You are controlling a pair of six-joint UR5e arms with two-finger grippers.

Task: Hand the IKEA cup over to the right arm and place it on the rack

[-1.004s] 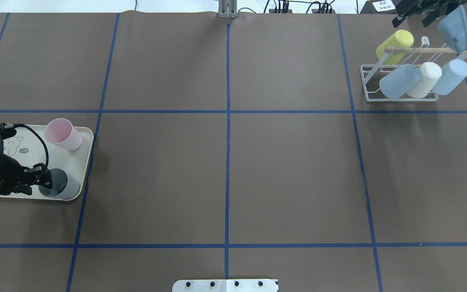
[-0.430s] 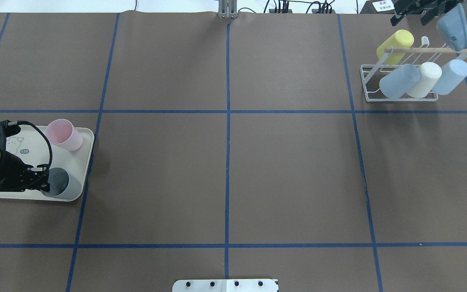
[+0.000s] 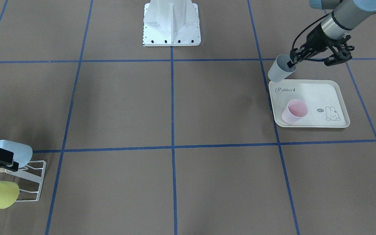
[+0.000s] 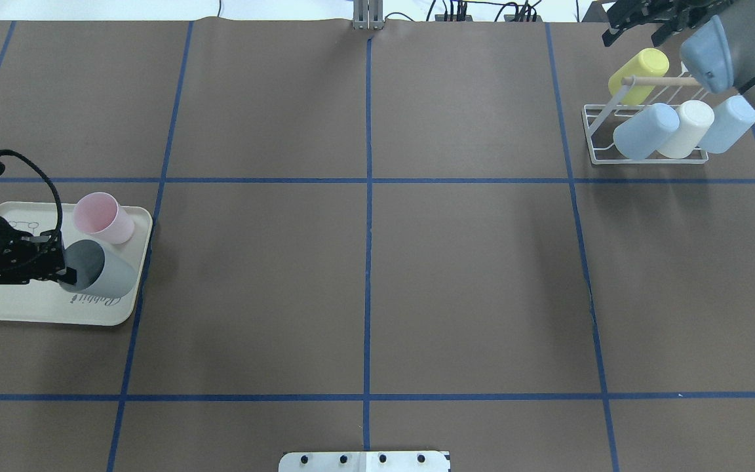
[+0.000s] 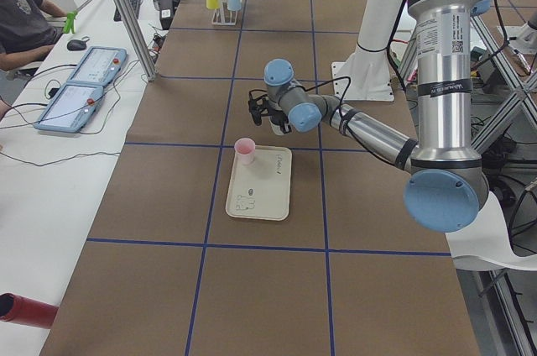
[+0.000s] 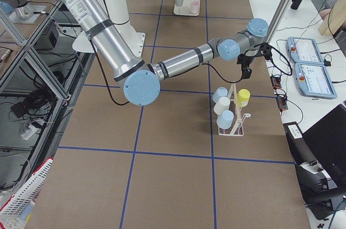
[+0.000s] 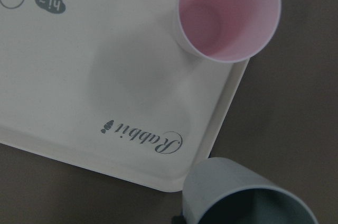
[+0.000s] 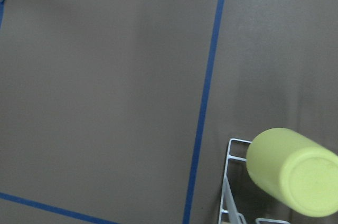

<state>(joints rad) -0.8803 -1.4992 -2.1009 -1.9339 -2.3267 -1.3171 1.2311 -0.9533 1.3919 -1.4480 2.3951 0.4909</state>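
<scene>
Grips the grey cup (image 4: 103,274) by its rim with the left gripper (image 4: 56,265), shut tight on it. Holds the cup tipped and up off the tray (image 4: 23,308), just beside the pink cup (image 4: 99,216). Hangs the right gripper (image 4: 636,23) up near the rack (image 4: 597,141), by the yellow cup (image 4: 639,71). It is open wide.

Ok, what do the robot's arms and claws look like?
The left arm and right arm are silver tubes with light blue joint caps. The left carries a printed label and a black cable looping to the black left claw; the right claw is black too.
</scene>
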